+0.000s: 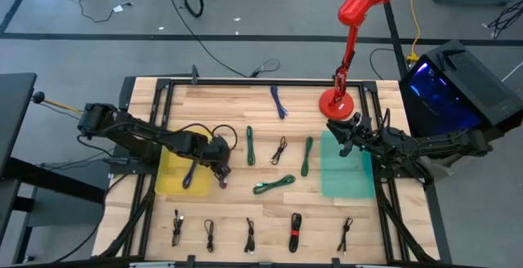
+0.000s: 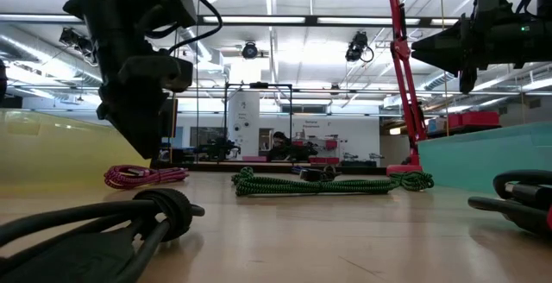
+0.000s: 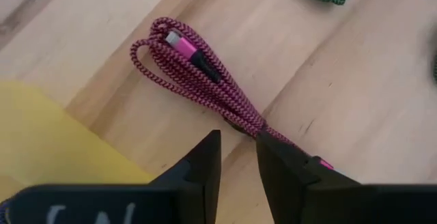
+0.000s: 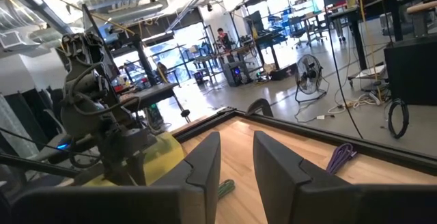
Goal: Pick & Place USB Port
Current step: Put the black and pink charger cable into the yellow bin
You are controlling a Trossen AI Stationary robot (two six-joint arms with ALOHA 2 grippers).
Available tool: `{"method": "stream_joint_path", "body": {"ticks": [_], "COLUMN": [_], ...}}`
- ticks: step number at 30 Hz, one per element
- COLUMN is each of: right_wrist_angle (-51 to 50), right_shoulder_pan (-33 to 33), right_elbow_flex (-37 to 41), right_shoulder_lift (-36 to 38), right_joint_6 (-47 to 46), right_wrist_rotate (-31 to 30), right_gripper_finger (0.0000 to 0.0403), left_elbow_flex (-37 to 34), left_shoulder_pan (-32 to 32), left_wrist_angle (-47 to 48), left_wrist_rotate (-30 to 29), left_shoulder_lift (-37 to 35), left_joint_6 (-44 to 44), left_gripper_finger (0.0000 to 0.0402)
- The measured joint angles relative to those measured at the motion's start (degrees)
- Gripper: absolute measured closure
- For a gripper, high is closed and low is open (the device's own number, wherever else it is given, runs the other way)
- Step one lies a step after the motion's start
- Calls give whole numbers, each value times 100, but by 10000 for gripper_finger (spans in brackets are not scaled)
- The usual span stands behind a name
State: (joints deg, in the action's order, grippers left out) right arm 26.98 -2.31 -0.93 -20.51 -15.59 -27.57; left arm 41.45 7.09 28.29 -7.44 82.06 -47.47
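A pink braided USB cable (image 3: 198, 67), bundled in a long loop, lies flat on the wooden table beside the yellow tray (image 1: 167, 178); its plug (image 3: 179, 41) shows at the loop end. My left gripper (image 3: 237, 149) points steeply down over the bundle's middle, fingers a little apart and nothing pinched between them. In the low view the left gripper (image 2: 138, 149) stands right above the cable (image 2: 145, 176). My right gripper (image 4: 235, 149) waits level above the teal tray (image 1: 343, 182), open and empty. My left gripper stands over the middle of the pink bundle (image 3: 254, 123), coming from above and slanting. One finger (image 3: 287, 169) covers the cable's further run. Whether the fingertips touch the cable I cannot tell.
A purple cable (image 1: 189, 174) lies in the yellow tray. Green cables (image 1: 274, 185) lie mid-table, with a blue one (image 1: 278, 100) at the far edge. Several black cables (image 1: 249, 234) line the near edge. A red lamp's base (image 1: 337, 103) stands at the far right.
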Motion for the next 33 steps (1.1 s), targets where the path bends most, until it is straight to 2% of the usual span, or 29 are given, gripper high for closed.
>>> {"method": "stream_joint_path", "body": {"ticks": [13,33], "right_wrist_angle": [7,37], "right_shoulder_pan": [1,2], "right_elbow_flex": [0,-2], "right_shoulder_lift": [1,2], "right_joint_6": [4,24], "right_wrist_rotate": [-2,-1], "right_gripper_finger": [312,312], "left_elbow_flex": [5,48], "left_shoulder_pan": [-96,-179], "left_wrist_angle": [-281,-397], "left_wrist_rotate": [297,348], "left_shoulder_lift": [211,541], "left_joint_6": [-440,-439], "left_gripper_finger": [249,253]}}
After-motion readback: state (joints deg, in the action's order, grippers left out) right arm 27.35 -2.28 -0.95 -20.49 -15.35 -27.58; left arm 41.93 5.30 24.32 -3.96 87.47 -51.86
